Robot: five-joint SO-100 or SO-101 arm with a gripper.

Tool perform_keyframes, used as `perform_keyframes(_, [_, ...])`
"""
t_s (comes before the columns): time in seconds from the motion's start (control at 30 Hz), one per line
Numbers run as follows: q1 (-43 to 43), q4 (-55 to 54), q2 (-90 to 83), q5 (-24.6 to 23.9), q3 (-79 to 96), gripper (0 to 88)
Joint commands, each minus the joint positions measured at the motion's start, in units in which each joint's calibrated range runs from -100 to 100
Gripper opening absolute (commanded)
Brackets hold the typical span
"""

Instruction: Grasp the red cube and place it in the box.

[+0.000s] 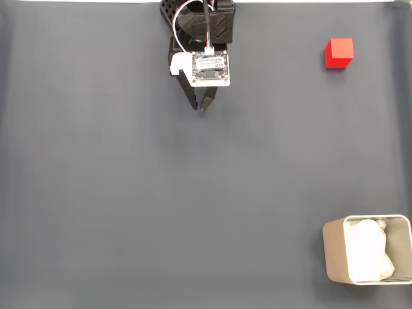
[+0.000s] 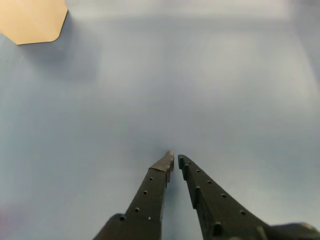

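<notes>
While my gripper (image 1: pixel 201 108) hangs well left of the red cube (image 1: pixel 339 53), its fingers sit nearly closed, holding nothing. Unless I spread them before descending, they could knock the cube away from the box (image 1: pixel 333 252).

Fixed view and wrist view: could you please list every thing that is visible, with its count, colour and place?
small matte red cube: one, bright red, upper right of the fixed view, on the mat, apart from the arm.
beige rectangular box with rounded corners: one, beige with a pale rim, lower right corner of the fixed view; a beige piece at the wrist view's upper left is probably the same box.
wrinkled white paper: one, white, inside the box.
dark grey mat: one, dark grey, covering the table.
black arm with a white circuit board: one, top centre of the fixed view.
gripper: one, black, fingertips nearly touching, holding nothing.
</notes>
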Motion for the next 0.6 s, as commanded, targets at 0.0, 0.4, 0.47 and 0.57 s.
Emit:
perform_keyframes(0.0, [0.22, -2.79, 1.20, 0.05, -2.76, 0.0])
perform_keyframes(0.4, [0.15, -9.18, 5.54, 0.24, -9.69, 0.0])
perform_keyframes(0.47, [0.15, -9.92, 6.49, 0.34, -10.88, 0.0])
perform_keyframes(0.57, [0.15, -10.91, 8.66, 0.39, -13.25, 0.0])
